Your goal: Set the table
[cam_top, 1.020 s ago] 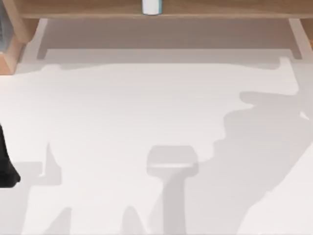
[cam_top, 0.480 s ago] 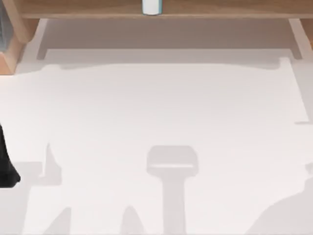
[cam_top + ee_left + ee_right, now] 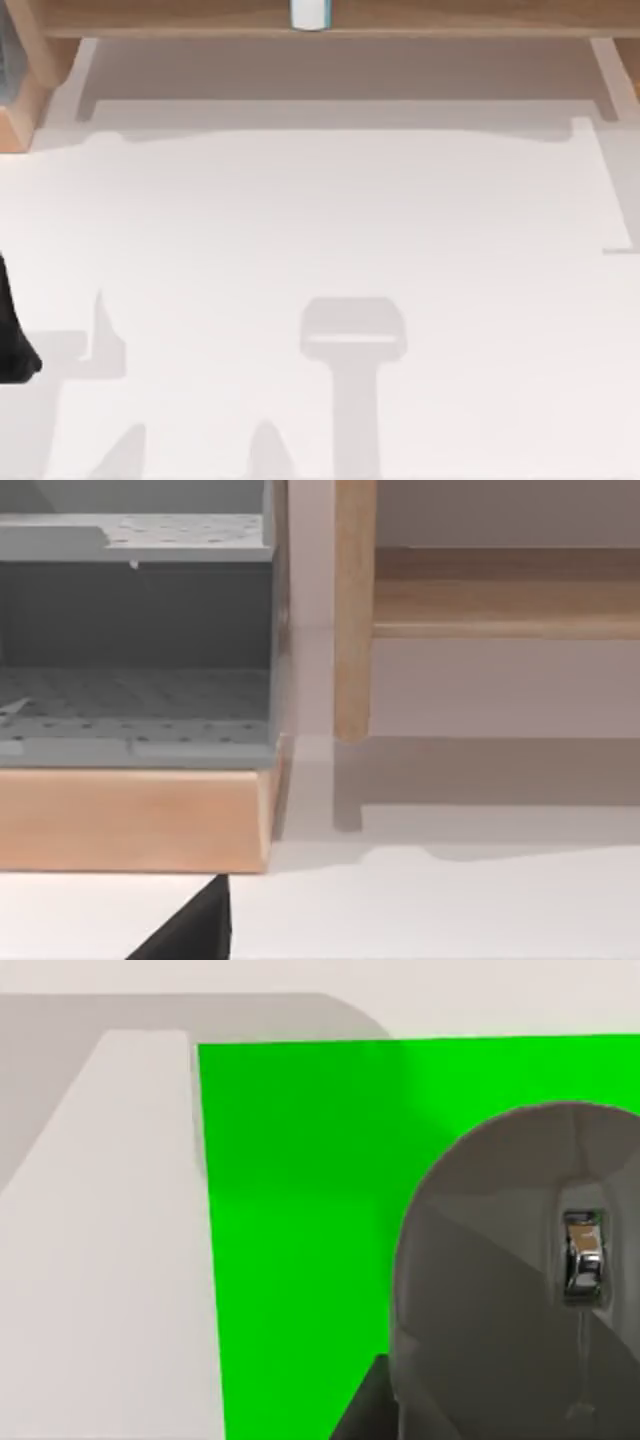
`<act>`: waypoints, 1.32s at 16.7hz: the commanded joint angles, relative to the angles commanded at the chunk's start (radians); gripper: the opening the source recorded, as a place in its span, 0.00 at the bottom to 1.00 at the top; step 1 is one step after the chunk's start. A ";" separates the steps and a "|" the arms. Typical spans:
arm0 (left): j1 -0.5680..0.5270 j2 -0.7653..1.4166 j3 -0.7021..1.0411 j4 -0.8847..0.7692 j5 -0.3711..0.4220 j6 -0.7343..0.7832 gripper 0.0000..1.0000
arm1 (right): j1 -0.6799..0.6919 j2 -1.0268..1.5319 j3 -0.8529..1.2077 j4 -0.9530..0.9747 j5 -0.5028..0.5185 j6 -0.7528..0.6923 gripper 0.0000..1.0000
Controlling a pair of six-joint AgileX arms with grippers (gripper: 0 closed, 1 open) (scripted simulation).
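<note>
**Both arms at the edges, white surface bare in the middle**

I cannot tell whether the jaws of either arm are open or closed. Of the left gripper point(image 3: 195, 930), the left wrist view gives just a black wedge at the picture's edge, above the white surface. Of the right gripper point(image 3: 362, 1412), the right wrist view gives a dark sliver between a bright green flat rectangular mat point(image 3: 300, 1220) and a grey rounded computer mouse point(image 3: 490, 1290).

The mouse lies on the green mat, its shiny metal scroll wheel point(image 3: 583, 1252) facing up. The mat lies flat on the white surface, with one straight edge against the bare white.

From above, a black part of the left arm point(image 3: 12, 345) sits at the left edge of the broad plain white matte table point(image 3: 330, 220), towards its near side. The table takes up almost the whole top view, and soft grey shadows lie on its near half.

Along the far side runs a light wooden shelf point(image 3: 450, 18), and a small white and pale blue upright cylinder point(image 3: 310, 14) stands on it near the middle. At the far left corner, a grey perforated rack point(image 3: 135, 710) sits in a light wooden frame point(image 3: 135, 820), with a light wooden upright post point(image 3: 353, 610) just beside it.
</note>
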 joint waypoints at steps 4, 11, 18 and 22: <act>0.000 0.000 0.000 0.000 0.000 0.000 1.00 | -0.021 -0.009 -0.049 0.038 0.030 -0.039 0.00; 0.000 0.000 0.000 0.000 0.000 0.000 1.00 | -0.028 -0.009 -0.041 0.019 0.029 -0.036 0.00; 0.000 0.000 0.000 0.000 0.000 0.000 1.00 | -0.114 -0.079 -0.032 -0.094 0.069 -0.001 0.00; 0.000 0.000 0.000 0.000 0.000 0.000 1.00 | -0.133 -0.126 -0.044 -0.114 0.088 0.022 0.00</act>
